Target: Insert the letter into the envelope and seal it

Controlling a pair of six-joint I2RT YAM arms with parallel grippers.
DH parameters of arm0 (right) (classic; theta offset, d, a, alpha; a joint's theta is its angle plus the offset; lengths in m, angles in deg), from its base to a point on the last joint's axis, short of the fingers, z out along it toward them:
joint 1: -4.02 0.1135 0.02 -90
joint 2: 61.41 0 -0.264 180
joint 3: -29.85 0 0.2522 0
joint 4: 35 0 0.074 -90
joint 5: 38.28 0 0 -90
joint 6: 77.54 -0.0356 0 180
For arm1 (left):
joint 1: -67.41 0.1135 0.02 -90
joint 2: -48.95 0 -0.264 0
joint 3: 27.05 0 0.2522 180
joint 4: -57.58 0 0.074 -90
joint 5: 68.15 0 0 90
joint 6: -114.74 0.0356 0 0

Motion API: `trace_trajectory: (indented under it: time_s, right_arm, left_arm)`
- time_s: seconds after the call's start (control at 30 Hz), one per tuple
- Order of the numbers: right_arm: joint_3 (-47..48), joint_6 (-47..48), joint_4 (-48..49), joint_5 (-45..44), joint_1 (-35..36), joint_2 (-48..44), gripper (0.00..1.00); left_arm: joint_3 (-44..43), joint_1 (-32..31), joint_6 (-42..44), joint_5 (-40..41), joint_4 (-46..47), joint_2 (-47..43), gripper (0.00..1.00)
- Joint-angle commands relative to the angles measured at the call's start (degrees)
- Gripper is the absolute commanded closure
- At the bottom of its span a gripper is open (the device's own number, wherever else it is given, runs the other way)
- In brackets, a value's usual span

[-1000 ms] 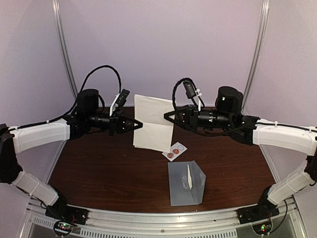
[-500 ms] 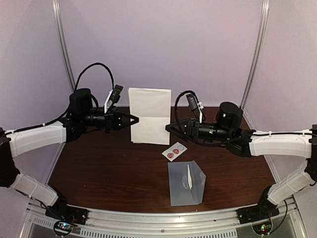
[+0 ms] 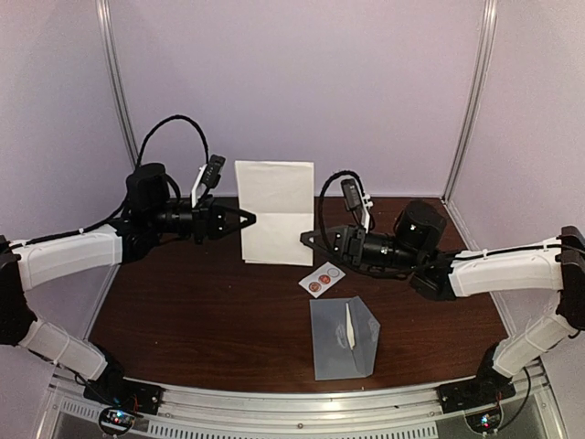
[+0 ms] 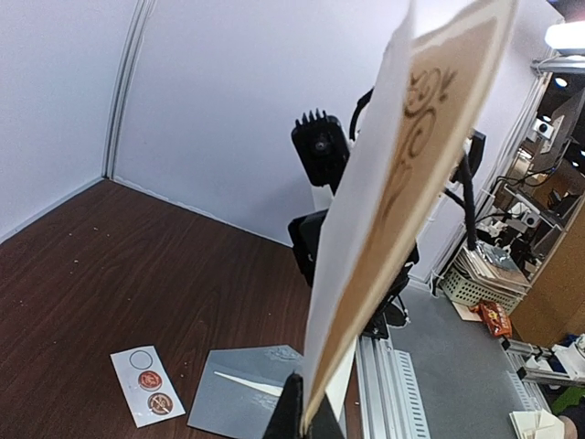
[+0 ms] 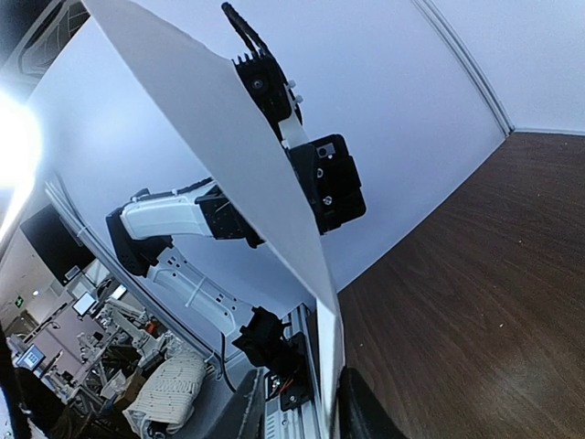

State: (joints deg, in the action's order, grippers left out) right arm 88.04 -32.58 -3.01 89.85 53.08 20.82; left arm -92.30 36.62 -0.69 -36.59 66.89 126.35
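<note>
Lifts the letter (image 3: 274, 212) higher and further back, from tilted to upright, pinched in the left gripper (image 3: 251, 219). Sinks the right gripper (image 3: 304, 240) down the letter's right edge, toward its lower corner.

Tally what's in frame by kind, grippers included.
Letter: 1
Envelope: 1
Sticker card: 1
Grippers: 2, the left gripper and the right gripper
Total: 5

White letter (image 3: 274, 212) upright in mid-air; grey-blue envelope (image 3: 340, 340) flat in front, flap seemingly open.
</note>
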Motion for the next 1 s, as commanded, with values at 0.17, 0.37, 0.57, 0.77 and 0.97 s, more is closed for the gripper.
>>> trace_trajectory:
  time_s: [0.17, 0.37, 0.57, 0.77, 0.97]
  right_arm:
    - [1.11, 0.32, 0.21, -6.48, 0.95, -0.23, 1.0]
    - [0.65, 0.53, -1.4, -9.14, 0.87, -1.0, 1.0]
    - [-0.13, 0.89, -2.27, -9.45, 0.74, -2.21, 1.0]
    - [0.75, 1.4, -3.17, -6.49, 0.72, -1.53, 1.0]
    - [2.83, 2.77, -5.76, -2.99, 0.75, -0.39, 1.0]
  left_arm:
    - [0.26, 0.38, -0.32, 0.64, 2.59, -1.38, 1.0]
    - [-0.9, 0.51, 1.94, 2.02, -0.98, -2.0, 0.84]
    - [-0.68, 4.41, 3.41, 6.2, -2.67, -6.61, 0.43]
    - [1.46, 7.89, 3.19, 13.64, -1.98, -11.77, 0.36]
    - [2.64, 8.28, 3.24, 29.69, -6.07, -14.09, 0.36]
